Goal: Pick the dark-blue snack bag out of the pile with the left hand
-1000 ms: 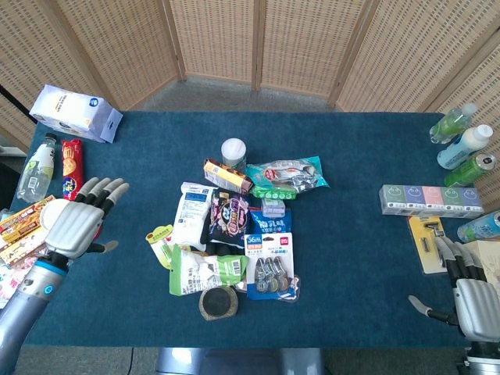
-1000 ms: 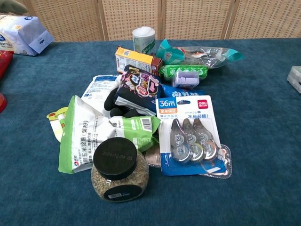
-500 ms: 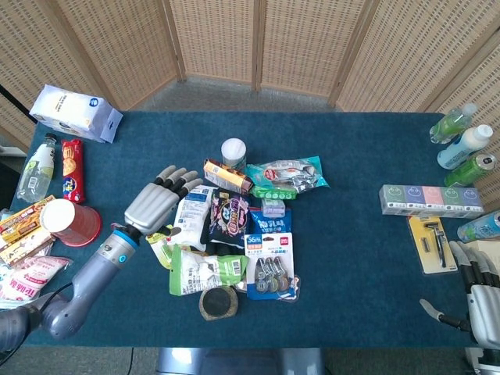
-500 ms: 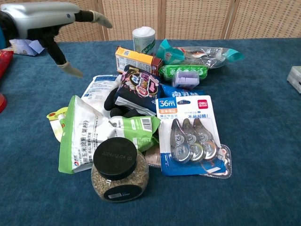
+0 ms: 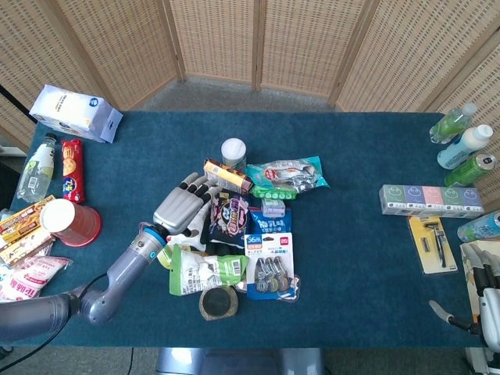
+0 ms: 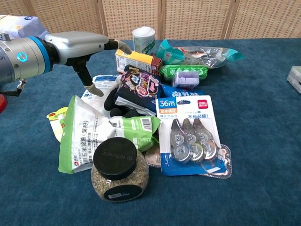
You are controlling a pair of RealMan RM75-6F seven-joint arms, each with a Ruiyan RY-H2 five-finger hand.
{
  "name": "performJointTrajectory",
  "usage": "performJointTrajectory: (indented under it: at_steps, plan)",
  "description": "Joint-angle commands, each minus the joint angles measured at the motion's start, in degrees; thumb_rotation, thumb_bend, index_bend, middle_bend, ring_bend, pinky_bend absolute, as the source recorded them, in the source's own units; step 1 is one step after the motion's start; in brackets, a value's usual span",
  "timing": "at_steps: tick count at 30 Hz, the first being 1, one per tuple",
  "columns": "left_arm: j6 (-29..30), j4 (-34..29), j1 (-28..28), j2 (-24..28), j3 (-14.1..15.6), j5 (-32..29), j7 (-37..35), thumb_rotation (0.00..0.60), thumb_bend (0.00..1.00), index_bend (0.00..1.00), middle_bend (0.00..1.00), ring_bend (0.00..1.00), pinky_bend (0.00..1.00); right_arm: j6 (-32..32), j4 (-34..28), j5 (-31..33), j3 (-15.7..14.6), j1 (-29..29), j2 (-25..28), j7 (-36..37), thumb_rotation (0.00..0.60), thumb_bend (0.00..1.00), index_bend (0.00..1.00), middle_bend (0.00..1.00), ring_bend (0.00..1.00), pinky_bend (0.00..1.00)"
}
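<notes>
The dark-blue snack bag (image 5: 228, 216) (image 6: 137, 86), printed with pink and white lettering, lies on top of the pile at the table's middle. My left hand (image 5: 180, 209) (image 6: 83, 44) hovers open over the white pouch just left of the bag, fingers stretched toward the yellow-orange box, thumb hanging down. It holds nothing and does not touch the bag. My right hand (image 5: 486, 301) shows only at the head view's bottom right corner, open and empty, far from the pile.
Around the bag lie a white pouch (image 6: 96, 87), a green-white corn starch bag (image 6: 89, 134), a seed jar (image 6: 117, 169), a correction-tape pack (image 6: 190, 136), a yellow-orange box (image 6: 136, 59) and a white cup (image 6: 143, 40). A red cup (image 5: 74, 224) and snacks sit at the left edge, bottles (image 5: 465, 144) at the right.
My left hand has swept from the table's left edge rightward to just beside the dark-blue bag, staying open. The right hand has slid lower, toward the frame's corner.
</notes>
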Motion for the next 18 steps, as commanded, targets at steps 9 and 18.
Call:
performJointTrajectory:
  at_steps: [9, 18]
  plan:
    - [0.71, 4.77, -2.1, -4.51, 0.05, 0.61, -1.78, 0.6, 0.14, 0.1, 0.1, 0.09, 0.0, 0.38, 0.62, 0.25, -0.02, -0.78, 0.12, 1.17, 0.537, 0.15, 0.0, 0.0, 0.0, 0.0]
    - [-0.12, 5.36, -3.27, -5.33, 0.38, -0.73, -1.64, 0.6, 0.14, 0.1, 0.1, 0.1, 0.0, 0.73, 1.22, 0.27, 0.14, -1.25, 0.26, 2.11, 0.539, 0.15, 0.0, 0.0, 0.0, 0.0]
